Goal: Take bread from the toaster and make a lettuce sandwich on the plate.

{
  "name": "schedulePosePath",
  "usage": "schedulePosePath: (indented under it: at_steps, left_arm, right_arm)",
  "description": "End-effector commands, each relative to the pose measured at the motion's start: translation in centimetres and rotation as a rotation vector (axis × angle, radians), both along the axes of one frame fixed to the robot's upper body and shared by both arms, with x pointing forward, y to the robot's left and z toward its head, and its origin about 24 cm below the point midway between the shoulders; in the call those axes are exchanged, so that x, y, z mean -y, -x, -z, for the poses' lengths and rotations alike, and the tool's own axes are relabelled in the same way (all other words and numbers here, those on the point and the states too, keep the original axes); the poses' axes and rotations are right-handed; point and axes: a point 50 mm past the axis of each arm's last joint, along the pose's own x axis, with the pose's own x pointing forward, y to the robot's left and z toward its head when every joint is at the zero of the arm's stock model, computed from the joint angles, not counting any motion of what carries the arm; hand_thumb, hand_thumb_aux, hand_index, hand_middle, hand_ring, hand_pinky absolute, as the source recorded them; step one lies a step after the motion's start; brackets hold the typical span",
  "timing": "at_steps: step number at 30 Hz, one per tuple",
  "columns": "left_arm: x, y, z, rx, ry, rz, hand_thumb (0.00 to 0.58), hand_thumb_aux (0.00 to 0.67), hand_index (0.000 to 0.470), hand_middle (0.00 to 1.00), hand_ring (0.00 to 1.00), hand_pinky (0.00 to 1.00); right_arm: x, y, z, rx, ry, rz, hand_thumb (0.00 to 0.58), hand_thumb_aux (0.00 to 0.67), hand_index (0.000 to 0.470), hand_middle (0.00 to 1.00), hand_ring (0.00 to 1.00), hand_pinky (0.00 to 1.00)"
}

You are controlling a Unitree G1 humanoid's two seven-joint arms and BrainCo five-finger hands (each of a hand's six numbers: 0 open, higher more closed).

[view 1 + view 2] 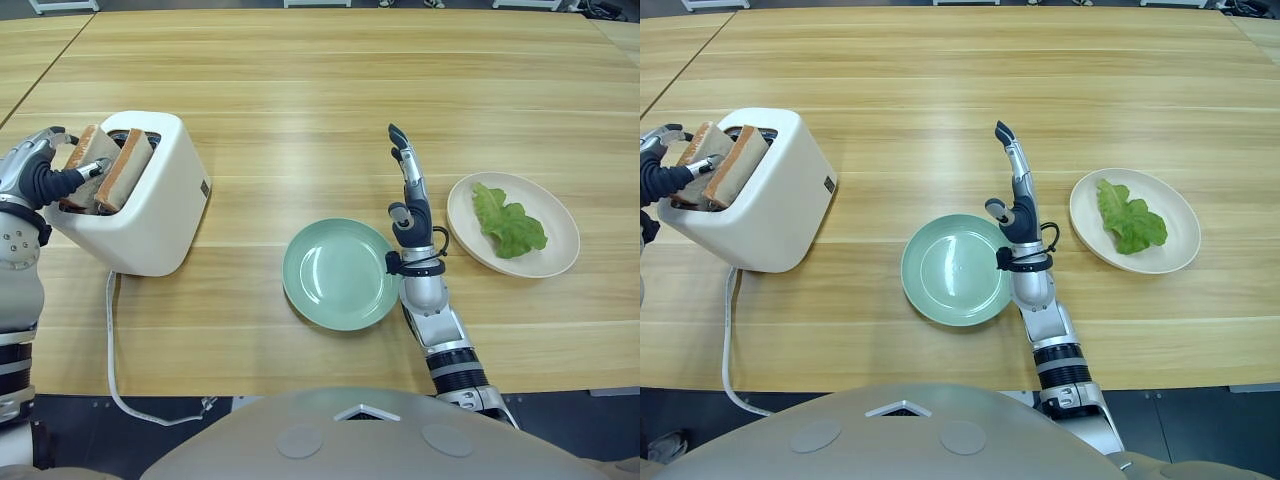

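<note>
At far left, your left hand [40, 172] is curled on the outer brown-crusted bread slice [80, 152]. The slice stands on edge in the white plastic toaster [150, 220], long axis running up-frame, slightly right. Your right hand [410, 195], fingers straight and holding nothing, points up-frame between the round green plate [330, 285] and the beige plate [550, 255] of lettuce [510, 225]. The left eye view takes in more of the left hand; the right eye view crops it at the frame edge.

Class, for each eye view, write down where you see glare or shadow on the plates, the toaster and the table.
Left eye view: pale glare patches on the green plate; a soft, narrow shadow under the toaster on the table, suggesting diffuse overhead light. Right eye view: the same plate glare; the lettuce throws faint shade on the cream plate.
</note>
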Motion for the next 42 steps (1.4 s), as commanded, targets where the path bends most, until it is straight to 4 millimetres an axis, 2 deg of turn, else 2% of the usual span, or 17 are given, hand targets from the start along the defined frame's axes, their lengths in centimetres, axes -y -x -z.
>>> schedulePosePath:
  at_steps: [1,6,9,14,16,18,21,23,25,27,30,33,37,42]
  left_arm:
    - [-0.4,0.2,0.1,-0.006,0.015,-0.014,0.580,0.670,0.470,0.00,0.00,0.00]
    - [0.9,-0.4,-1.5,0.091,0.010,0.053,0.580,0.670,0.470,0.00,0.00,0.00]
    - [2.1,-1.0,-4.6,0.268,-0.017,0.117,0.580,0.670,0.470,0.00,0.00,0.00]
    - [4.7,-0.8,-11.2,0.590,-0.046,0.255,0.580,0.670,0.470,0.00,0.00,0.00]
    - [5.8,-0.6,-12.8,0.674,-0.005,0.331,0.580,0.670,0.470,0.00,0.00,0.00]
    - [7.1,-0.8,-13.2,0.677,0.149,0.437,0.580,0.670,0.470,0.00,0.00,0.00]
    - [8.9,-2.2,-11.4,0.524,0.494,0.597,0.580,0.670,0.470,0.00,0.00,0.00]
    - [10.3,-3.2,-9.3,0.362,0.750,0.686,0.580,0.670,0.470,0.00,0.00,0.00]
    - [12.0,-4.1,-6.7,0.162,0.994,0.749,0.580,0.670,0.470,0.00,0.00,0.00]
    - [13.6,-4.5,-4.0,-0.021,1.144,0.771,0.580,0.670,0.470,0.00,0.00,0.00]
    - [16.9,-4.4,-0.6,-0.264,1.269,0.806,0.580,0.670,0.470,0.00,0.00,0.00]
    - [19.4,-4.4,1.9,-0.422,1.314,0.804,0.580,0.670,0.470,0.00,0.00,0.00]
    - [21.7,-4.5,4.6,-0.554,1.329,0.780,0.580,0.670,0.470,0.00,0.00,0.00]
    - [23.6,-4.1,7.1,-0.694,1.300,0.781,0.580,0.670,0.470,0.00,0.00,0.00]
  right_arm:
    - [-0.1,0.0,0.1,-0.003,0.008,0.000,0.000,0.000,0.000,0.00,0.00,0.00]
    - [-0.1,0.0,0.1,-0.004,0.007,0.003,0.000,0.000,0.000,0.00,0.00,0.00]
    - [-0.2,0.0,0.2,-0.004,0.005,0.003,0.000,0.000,0.000,0.00,0.00,0.00]
    - [-0.3,-0.1,0.1,0.000,0.003,0.008,0.000,0.000,0.000,0.00,0.00,0.00]
    - [-0.2,-0.1,0.0,0.006,0.007,0.015,0.000,0.000,0.000,0.00,0.00,0.00]
    - [0.4,-0.3,-0.3,0.021,0.015,0.036,0.000,0.000,0.000,0.00,0.00,0.00]
    - [2.3,-1.1,-1.4,0.073,0.079,0.089,0.000,0.000,0.000,0.00,0.00,0.00]
    - [4.4,-2.0,-2.5,0.099,0.192,0.137,0.000,0.000,0.000,0.00,0.00,0.00]
    - [7.4,-3.8,-3.0,0.042,0.433,0.205,0.000,0.000,0.000,0.00,0.00,0.00]
    - [10.8,-5.4,-3.2,-0.056,0.695,0.296,0.000,0.000,0.000,0.00,0.00,0.00]
    - [15.3,-6.1,-2.5,-0.230,1.115,0.402,0.000,0.000,0.000,0.00,0.00,0.00]
    - [18.0,-5.8,-1.3,-0.408,1.357,0.405,0.000,0.000,0.000,0.00,0.00,0.00]
    - [21.4,-5.2,0.1,-0.597,1.486,0.462,0.000,0.000,0.000,0.00,0.00,0.00]
    - [22.6,-5.0,1.1,-0.693,1.531,0.474,0.000,0.000,0.000,0.00,0.00,0.00]
